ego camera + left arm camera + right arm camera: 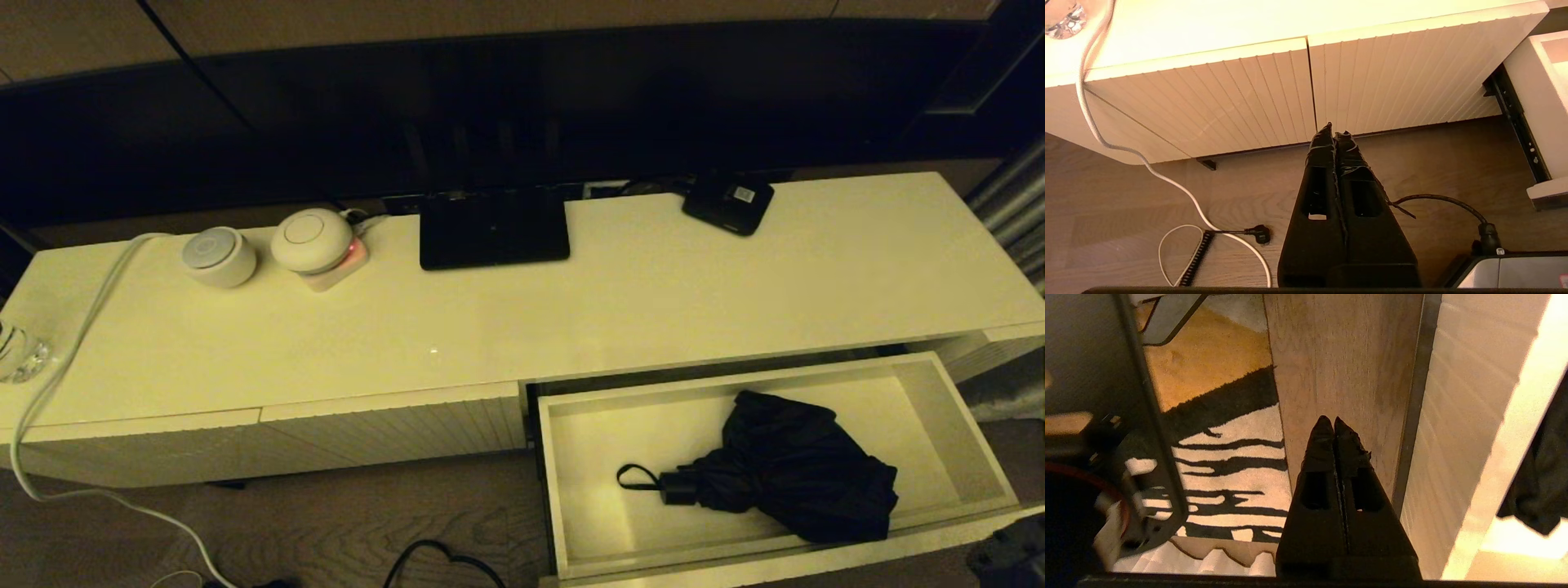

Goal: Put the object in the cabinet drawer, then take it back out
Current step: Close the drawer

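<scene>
Umbrella [796, 465] in open drawer [971, 441]

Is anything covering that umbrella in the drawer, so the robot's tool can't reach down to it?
Nothing visible does. The umbrella lies uncovered in the open drawer, with nothing on top of it. The right tool, shut, is outside the drawer's front, over the floor; the left tool, shut, hangs before the closed panels.

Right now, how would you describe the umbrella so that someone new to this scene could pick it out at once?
Find the long cream cabinet top; below its right end one drawer stands pulled open. The umbrella lies alone inside, a baggy black bundle with a short handle and small loop pointing left. The other black things, a flat stand and a white-labelled box, sit up on top.
</scene>
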Robot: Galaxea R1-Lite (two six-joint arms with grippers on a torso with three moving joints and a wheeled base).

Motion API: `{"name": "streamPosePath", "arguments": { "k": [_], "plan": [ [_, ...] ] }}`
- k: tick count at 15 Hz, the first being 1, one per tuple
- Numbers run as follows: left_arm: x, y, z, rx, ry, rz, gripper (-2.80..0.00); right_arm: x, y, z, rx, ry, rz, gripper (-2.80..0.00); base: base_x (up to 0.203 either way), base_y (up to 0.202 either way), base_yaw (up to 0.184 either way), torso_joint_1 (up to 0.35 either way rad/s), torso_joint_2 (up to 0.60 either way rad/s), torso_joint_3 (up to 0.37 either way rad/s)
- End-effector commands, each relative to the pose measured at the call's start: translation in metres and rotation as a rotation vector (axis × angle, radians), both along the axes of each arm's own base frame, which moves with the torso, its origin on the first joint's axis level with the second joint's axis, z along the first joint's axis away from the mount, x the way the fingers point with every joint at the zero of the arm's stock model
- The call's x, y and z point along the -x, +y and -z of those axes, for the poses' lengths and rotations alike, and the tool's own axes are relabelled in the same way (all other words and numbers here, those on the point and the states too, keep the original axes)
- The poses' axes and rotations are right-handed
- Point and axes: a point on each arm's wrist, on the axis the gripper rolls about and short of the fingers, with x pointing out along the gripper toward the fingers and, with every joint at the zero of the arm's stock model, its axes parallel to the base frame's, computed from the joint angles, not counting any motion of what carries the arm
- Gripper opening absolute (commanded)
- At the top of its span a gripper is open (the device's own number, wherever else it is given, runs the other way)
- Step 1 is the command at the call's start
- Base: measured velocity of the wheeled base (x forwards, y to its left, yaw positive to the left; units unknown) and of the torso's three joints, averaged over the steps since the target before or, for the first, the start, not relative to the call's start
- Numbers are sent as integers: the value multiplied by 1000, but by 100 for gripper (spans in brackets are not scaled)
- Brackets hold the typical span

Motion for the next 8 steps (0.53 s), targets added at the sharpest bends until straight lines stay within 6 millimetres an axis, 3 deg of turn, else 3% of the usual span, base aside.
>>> {"name": "streamPosePath", "arguments": {
  "k": [1, 5, 8],
  "plan": [
    [0, 0, 1, 0, 3, 0, -280, -14, 7, 10, 8, 7, -3, -280, 0, 0, 0, 0, 0, 0],
    [0, 0, 1, -1, 3, 0, -280, -36, 14, 26, -38, -85, 21, -280, 0, 0, 0, 0, 0, 0],
    [0, 0, 1, -2, 3, 0, -280, -47, 18, 24, -89, -188, 33, -280, 0, 0, 0, 0, 0, 0]
  ]
}}
